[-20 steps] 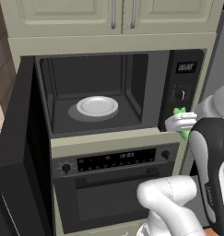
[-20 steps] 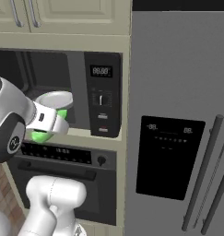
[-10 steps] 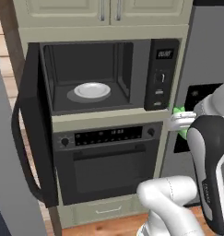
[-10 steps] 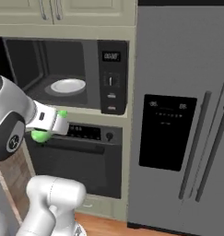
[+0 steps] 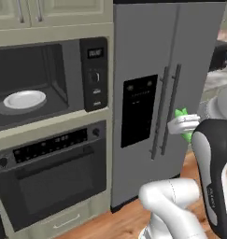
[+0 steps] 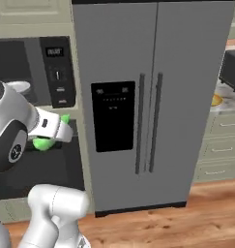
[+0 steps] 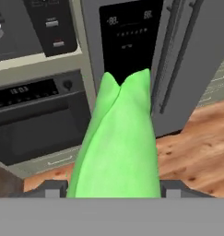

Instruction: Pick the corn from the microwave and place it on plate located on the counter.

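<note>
The whole scene has slid leftward across both base views over the last second, which means the base is driving to the right, not that the kitchen is moving: the microwave (image 5: 49, 88), central a moment ago, now sits at the left edge, and a grey fridge (image 6: 148, 101) takes the middle. The corn (image 7: 118, 143) is out of the cavity and rides with the arm, clamped in the gripper (image 5: 184, 125), whose jaws are closed on its lower end with the leafy tip pointing forward (in the hand view the husk hides most of the fingers). A white-grey plate (image 5: 24, 99) stays behind in the microwave. To the right, the counter (image 6: 227, 102) edges into view, and an orange-yellow sliver on it is probably the plate (image 6: 215, 100). My judgement: the pick is done, and carrying to the plate remains.
</note>
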Available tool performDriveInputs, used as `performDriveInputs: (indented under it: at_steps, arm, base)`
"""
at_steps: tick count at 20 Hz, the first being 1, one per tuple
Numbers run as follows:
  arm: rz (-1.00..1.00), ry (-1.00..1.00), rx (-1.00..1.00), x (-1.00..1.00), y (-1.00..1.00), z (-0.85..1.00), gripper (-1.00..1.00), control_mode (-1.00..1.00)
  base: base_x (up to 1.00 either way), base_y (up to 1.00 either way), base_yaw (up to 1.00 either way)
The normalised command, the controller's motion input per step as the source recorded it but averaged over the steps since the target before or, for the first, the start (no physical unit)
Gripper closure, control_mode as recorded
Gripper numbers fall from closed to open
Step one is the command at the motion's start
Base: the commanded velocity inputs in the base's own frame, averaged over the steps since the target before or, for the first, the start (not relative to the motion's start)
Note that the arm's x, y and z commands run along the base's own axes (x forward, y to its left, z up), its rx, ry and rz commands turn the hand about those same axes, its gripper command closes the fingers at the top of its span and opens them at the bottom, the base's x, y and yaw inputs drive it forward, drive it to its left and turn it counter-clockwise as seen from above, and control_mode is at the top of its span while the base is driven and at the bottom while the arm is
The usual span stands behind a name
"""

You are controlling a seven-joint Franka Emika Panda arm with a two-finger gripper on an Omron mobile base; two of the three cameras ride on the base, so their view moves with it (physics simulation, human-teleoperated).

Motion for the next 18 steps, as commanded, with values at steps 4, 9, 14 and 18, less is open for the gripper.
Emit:
performDriveInputs:
  at_steps: [4, 9, 14, 18]
  arm:
    - [0.0, 0.0, 0.0, 0.0, 0.0, 0.0, 1.0, 1.0]
    - [0.0, 0.0, 0.0, 0.0, 0.0, 0.0, 1.0, 1.0]
    - [0.0, 0.0, 0.0, 0.0, 0.0, 0.0, 1.0, 1.0]
    - [0.0, 0.0, 0.0, 0.0, 0.0, 0.0, 1.0, 1.0]
  base:
    - [0.0, -0.57, -0.85]
    - [0.3, -0.87, -0.66]
    - [0.86, -0.84, -0.46]
    - [1.0, -0.57, -0.28]
